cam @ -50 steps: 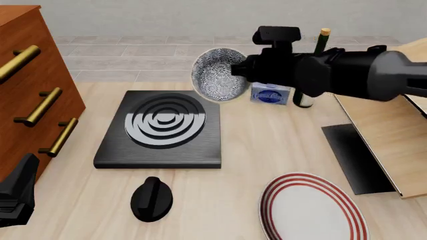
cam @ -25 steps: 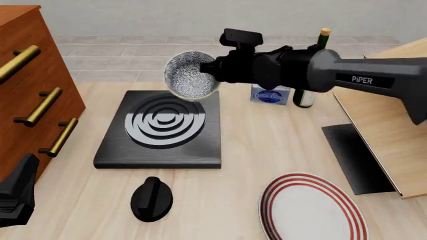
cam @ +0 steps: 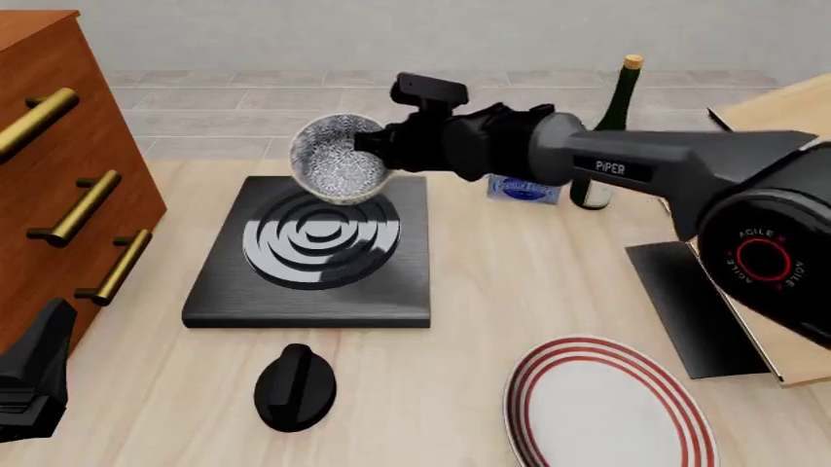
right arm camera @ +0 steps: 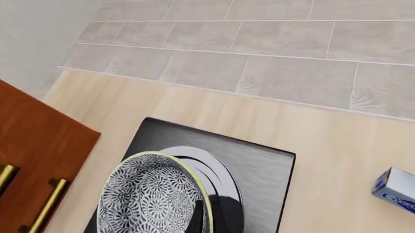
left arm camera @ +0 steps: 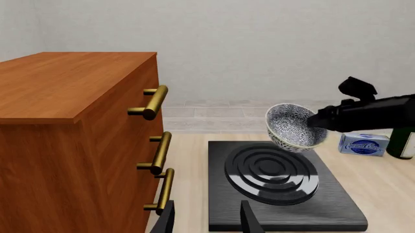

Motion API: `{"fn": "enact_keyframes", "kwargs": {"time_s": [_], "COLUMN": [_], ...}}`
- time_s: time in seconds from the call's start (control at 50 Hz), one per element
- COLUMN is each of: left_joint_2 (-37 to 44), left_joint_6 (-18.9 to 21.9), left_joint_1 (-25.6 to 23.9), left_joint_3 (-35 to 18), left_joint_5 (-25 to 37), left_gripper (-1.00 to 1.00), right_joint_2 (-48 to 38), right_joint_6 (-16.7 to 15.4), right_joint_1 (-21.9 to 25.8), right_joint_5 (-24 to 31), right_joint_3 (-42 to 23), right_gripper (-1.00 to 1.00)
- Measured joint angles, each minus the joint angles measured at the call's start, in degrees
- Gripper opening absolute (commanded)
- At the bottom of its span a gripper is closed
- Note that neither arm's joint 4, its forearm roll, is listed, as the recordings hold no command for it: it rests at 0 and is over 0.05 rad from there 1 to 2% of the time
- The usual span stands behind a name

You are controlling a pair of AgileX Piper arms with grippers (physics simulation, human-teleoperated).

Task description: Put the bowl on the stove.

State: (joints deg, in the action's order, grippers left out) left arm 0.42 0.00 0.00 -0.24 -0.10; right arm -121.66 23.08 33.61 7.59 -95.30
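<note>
One bowl (cam: pixel 341 160), one stove (cam: pixel 311 255), one plate (cam: pixel 608 407)

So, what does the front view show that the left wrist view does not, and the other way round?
Only the front view shows the flat white red-ringed plate and the small black knob on the near part of the table. Only the left wrist view shows much of the wooden top of the brown dresser. Both show the speckled blue-grey bowl tilted and held by the right gripper above the far part of the black square stove, plus the blue carton and green bottle.
</note>
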Motion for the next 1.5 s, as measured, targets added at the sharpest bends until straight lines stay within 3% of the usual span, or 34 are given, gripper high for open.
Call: {"fn": "enact_keyframes", "kwargs": {"time_s": [0.64,1.5], "left_joint_2": [0.0,0.0], "left_joint_6": [0.0,0.0], "left_joint_1": [0.0,0.0], "left_joint_3": [0.0,0.0], "left_joint_5": [0.0,0.0], "left_gripper": [1.00,1.00], "right_joint_2": [-9.1,-12.4], "right_joint_6": [3.1,4.8], "right_joint_1": [1.6,2.3], "right_joint_5": [1.0,-1.2], "right_joint_3": [-8.7,-9.8], "right_gripper": [-1.00,-1.00]}}
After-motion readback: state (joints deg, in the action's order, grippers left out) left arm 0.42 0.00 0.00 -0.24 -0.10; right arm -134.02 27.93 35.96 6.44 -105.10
